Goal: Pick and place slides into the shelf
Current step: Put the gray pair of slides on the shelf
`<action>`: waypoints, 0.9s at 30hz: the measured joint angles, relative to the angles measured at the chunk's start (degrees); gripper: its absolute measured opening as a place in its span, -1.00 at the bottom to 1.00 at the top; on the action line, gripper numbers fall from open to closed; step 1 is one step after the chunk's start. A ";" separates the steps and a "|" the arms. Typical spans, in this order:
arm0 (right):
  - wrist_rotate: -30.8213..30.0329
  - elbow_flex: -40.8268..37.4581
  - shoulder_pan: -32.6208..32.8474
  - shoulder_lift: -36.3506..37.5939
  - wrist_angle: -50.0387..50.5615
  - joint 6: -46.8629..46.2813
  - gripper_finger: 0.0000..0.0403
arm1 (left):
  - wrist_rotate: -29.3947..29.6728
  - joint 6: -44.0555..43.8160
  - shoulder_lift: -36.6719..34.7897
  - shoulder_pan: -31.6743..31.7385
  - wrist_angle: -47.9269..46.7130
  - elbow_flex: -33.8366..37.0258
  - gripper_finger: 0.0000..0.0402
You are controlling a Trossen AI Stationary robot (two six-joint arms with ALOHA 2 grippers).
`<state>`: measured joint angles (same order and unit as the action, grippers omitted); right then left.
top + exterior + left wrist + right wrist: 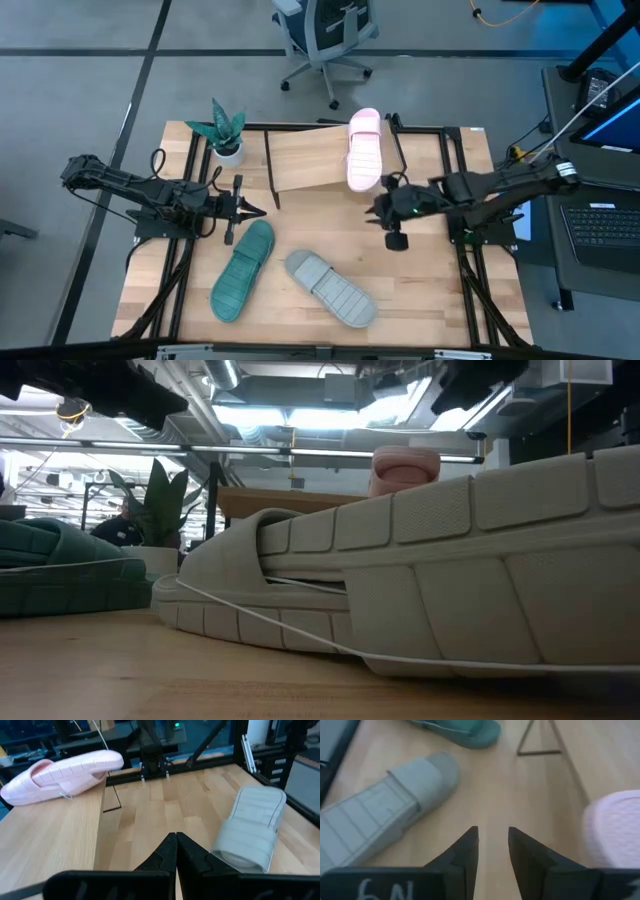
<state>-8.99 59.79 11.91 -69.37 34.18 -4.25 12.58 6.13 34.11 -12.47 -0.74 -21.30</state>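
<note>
The pale pink slide (363, 150) lies on the right end of the shelf's slanted wooden board (305, 160); it also shows in the left wrist view (65, 772). The teal slide (243, 268) and the grey slide (330, 288) lie flat on the tabletop, side by side near the near edge. My left gripper (255, 210) is shut and hovers left of the shelf's near edge, above the teal slide's far end. My right gripper (375, 210) is open by a narrow gap, just near of the pink slide's lower end (615, 827), and touches nothing.
A small potted plant (227, 135) stands at the shelf's far left corner. The shelf's thin black wire legs (272, 180) stand at its left and right ends. Black frame rails (470, 270) run along the table's sides. Bare tabletop (320, 225) lies between the shelf and the two slides.
</note>
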 joint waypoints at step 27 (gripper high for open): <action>-0.61 -33.85 13.92 15.62 -38.13 4.41 -0.46 | -0.01 -6.58 0.44 0.00 4.35 0.00 -1.00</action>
<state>-9.59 25.94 25.82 -53.75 -3.94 0.16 12.57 -0.45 34.55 -12.47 3.61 -21.30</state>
